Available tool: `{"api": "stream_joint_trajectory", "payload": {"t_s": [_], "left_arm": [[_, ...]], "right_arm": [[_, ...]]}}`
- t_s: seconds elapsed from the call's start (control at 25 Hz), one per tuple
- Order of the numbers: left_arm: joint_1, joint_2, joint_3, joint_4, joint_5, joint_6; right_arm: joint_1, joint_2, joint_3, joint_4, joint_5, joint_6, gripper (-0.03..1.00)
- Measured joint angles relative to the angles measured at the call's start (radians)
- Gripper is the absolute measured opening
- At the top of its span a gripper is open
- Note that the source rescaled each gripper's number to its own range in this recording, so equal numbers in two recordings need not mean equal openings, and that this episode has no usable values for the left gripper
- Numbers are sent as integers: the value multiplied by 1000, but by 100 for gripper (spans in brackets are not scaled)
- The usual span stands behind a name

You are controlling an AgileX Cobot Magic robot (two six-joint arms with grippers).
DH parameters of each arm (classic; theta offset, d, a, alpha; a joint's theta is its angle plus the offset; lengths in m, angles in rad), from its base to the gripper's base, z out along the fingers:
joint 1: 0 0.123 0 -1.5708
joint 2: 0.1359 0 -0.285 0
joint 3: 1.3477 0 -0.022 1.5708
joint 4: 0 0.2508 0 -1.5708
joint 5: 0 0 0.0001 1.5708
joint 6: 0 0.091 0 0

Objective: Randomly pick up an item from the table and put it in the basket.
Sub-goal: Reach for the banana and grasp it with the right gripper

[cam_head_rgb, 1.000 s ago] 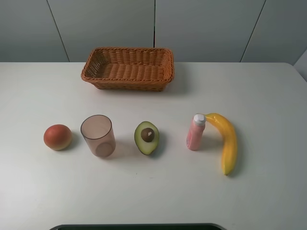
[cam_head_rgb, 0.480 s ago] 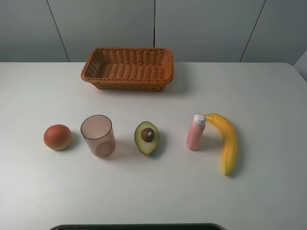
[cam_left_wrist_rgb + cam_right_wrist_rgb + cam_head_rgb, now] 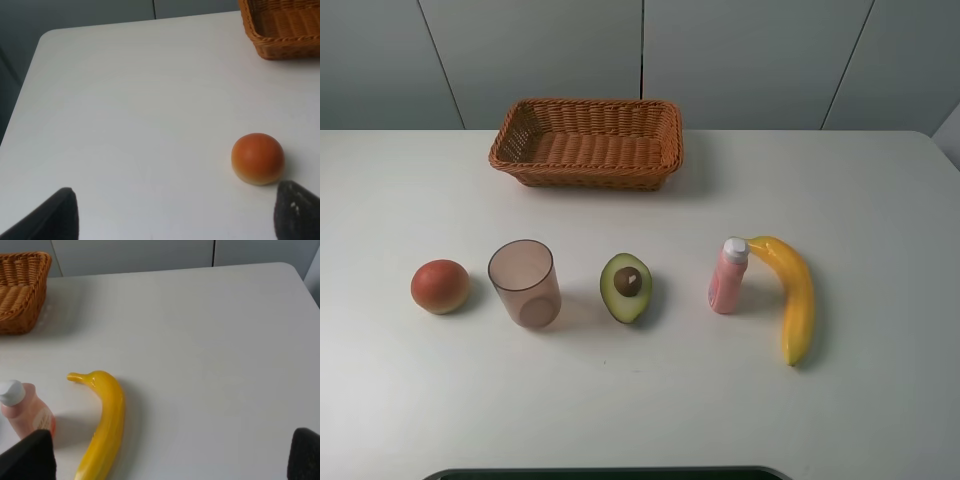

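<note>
Bare white desk (image 3: 840,180) runs in a broad band between the wicker basket (image 3: 588,142) at the far edge and a row of five items nearer the front. The banana (image 3: 798,295), last on the right, lies open to approach from its outer side and from above. On its inner side, a pink bottle (image 3: 727,277) stands upright just beside the stem end. Narrower gaps separate the avocado half (image 3: 626,287), cup (image 3: 525,283) and red-orange fruit (image 3: 440,286).
</note>
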Motion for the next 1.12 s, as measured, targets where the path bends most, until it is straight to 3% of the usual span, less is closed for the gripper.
{"api": "stream_joint_trajectory", "payload": {"t_s": [0.6,0.76,1.12], "left_arm": [[0,0,0,0,0,0],[0,0,0,0,0,0],[0,0,0,0,0,0]], "right_arm": [[0,0,0,0,0,0,100],[0,7,-59,-8,6,0,100],[0,439,-353,29,27,-112,100]]}}
